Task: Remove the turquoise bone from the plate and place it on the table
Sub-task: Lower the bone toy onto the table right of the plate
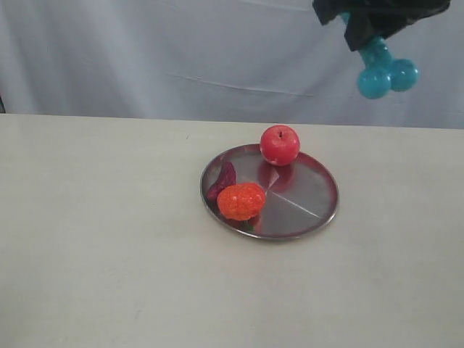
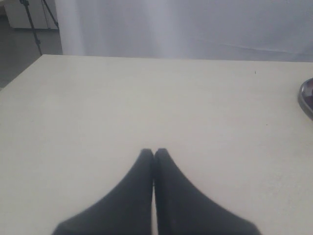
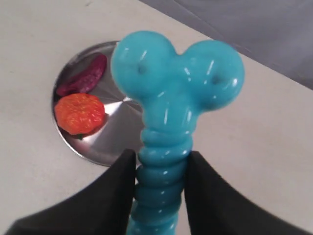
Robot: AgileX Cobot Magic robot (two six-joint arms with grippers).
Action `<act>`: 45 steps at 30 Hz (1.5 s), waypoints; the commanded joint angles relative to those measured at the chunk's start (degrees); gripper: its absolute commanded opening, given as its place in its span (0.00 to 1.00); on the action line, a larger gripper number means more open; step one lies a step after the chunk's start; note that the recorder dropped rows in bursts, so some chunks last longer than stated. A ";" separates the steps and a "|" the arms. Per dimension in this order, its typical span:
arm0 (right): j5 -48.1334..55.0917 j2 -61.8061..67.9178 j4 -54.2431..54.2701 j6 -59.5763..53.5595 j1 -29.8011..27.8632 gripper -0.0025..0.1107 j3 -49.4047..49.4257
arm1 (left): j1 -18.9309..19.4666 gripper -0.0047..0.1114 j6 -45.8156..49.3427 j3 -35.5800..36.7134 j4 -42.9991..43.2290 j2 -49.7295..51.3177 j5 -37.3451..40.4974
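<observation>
**Q:** Why so high above the plate [image 1: 312, 206]?

**A:** My right gripper [image 3: 159, 166], clamped on the turquoise bone [image 1: 384, 71] by its ribbed shaft, holds it beyond the plate's rim, likely clearing the apple [image 1: 280, 144] before tabletop [image 1: 109, 254] placement. Meanwhile my left gripper [image 2: 154, 155] is pressed closed, empty.

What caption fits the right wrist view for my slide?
Right tool holds the bone by its ribbed shaft, plate on the table beyond.
</observation>
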 commanded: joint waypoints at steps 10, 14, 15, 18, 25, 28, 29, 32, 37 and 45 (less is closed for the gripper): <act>-4.89 0.95 0.87 7.65 -8.35 0.02 16.19 | -0.44 0.04 -0.24 0.15 -0.08 -0.07 -0.31; -13.41 1.08 4.58 7.65 -13.24 0.02 23.19 | -0.44 0.04 -0.24 0.15 -0.08 -0.07 -0.31; -15.54 1.23 4.74 7.65 -14.25 0.02 24.90 | -0.44 0.04 -0.24 0.15 -0.08 -0.07 -0.31; -19.33 3.43 4.89 7.53 -16.50 0.02 28.48 | -0.44 0.04 -0.24 0.15 -0.08 -0.07 -0.31; -24.18 13.93 5.51 7.01 -18.04 0.02 30.34 | -0.44 0.04 -0.24 0.15 -0.08 -0.07 -0.31; -28.13 18.15 6.68 7.01 -18.04 0.02 30.34 | -0.44 0.04 -0.24 0.15 -0.08 -0.07 -0.31; -29.71 19.76 7.66 7.01 -18.04 0.02 30.34 | -0.44 0.04 -0.24 0.15 -0.08 -0.07 -0.31; -32.79 23.16 8.21 7.01 -18.27 0.02 30.34 | -0.44 0.04 -0.24 0.15 -0.08 -0.07 -0.31; -35.54 27.90 8.21 7.01 -18.27 0.02 30.23 | -0.44 0.04 -0.24 0.15 -0.08 -0.07 -0.31; -37.31 29.26 8.21 8.10 -18.27 0.02 29.55 | -0.44 0.04 -0.24 0.15 -0.08 -0.07 -0.31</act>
